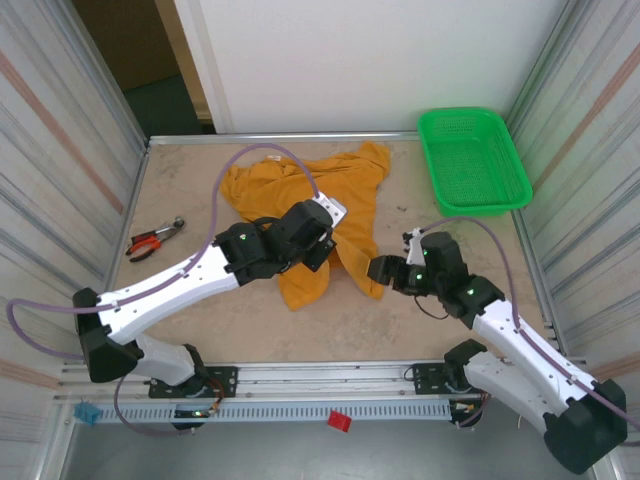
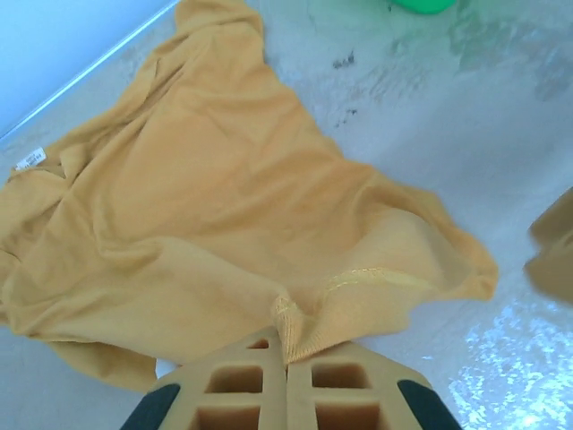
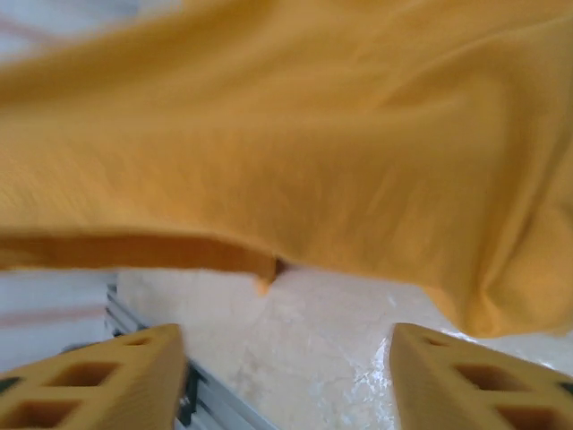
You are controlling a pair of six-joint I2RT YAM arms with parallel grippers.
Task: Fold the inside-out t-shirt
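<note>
The left gripper (image 2: 286, 348), its lattice-moulded yellow fingers pressed together, is pinching a stitched hem fold of the soft mustard t-shirt (image 2: 206, 206); the shirt is lying rumpled mid-table (image 1: 250, 325), the left arm reaching over it; the right gripper (image 3: 286, 339) is hovering spread and empty beside the cloth's edge; the left wrist view is showing a white label (image 2: 29, 159), the overhead view a green mesh basket (image 1: 472, 160).
</note>
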